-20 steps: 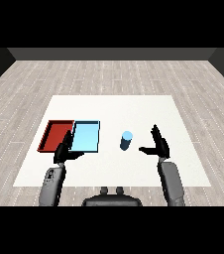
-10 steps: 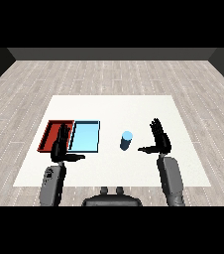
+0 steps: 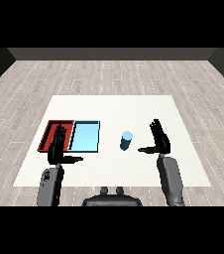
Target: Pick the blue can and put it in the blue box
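A blue can [image 3: 126,140] stands upright on the white table, right of the trays. The light blue tray [image 3: 84,137] lies left of it, beside the red tray [image 3: 51,130]. My right hand [image 3: 159,140] is open, fingers straight up and thumb pointing left toward the can, a short gap to the can's right. My left hand [image 3: 57,146] is open too, raised over the near edge of the red tray, holding nothing.
The white table [image 3: 134,109] stretches wide behind the can and trays. Wooden floor surrounds it on all sides.
My right hand has risen a little and drifted slightly away from me, staying right of the can. The left hand has shifted a little left, and the can has not moved.
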Motion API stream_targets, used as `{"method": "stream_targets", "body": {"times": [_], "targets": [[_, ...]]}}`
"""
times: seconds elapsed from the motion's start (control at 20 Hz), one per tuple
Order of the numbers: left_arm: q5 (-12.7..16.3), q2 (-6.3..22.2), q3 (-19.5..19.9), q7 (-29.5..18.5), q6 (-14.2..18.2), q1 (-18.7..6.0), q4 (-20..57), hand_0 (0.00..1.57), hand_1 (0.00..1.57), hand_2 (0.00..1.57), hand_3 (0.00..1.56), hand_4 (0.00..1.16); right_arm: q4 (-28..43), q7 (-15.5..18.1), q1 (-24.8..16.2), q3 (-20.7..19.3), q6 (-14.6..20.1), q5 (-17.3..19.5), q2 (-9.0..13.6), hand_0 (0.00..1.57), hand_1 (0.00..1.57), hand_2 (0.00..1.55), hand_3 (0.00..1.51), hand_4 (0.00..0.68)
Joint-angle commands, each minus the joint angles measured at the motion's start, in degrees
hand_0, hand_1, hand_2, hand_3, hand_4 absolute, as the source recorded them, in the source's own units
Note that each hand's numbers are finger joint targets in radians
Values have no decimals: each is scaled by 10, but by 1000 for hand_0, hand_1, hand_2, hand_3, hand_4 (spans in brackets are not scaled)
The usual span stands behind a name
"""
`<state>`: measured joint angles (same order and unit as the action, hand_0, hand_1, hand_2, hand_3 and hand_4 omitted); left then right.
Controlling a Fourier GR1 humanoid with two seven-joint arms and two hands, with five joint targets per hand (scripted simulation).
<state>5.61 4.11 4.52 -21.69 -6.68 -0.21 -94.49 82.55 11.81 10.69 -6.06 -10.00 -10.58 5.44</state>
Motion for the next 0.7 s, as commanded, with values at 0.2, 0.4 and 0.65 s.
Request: {"method": "stream_targets", "body": {"times": [0.2,0.4,0.65], "targets": [[20,0,7,24,-4,-14,-2,0,0,0,0,0,-14,-26,42,7,16,-11,-16,0,0,0,0,0],[22,0,7,30,-2,9,-54,0,0,0,0,0,-1,-14,3,35,22,-8,-44,0,0,0,0,0],[14,-2,14,-1,0,-34,22,0,0,0,0,0,-25,-38,31,31,49,-30,-54,0,0,0,0,0]]}}
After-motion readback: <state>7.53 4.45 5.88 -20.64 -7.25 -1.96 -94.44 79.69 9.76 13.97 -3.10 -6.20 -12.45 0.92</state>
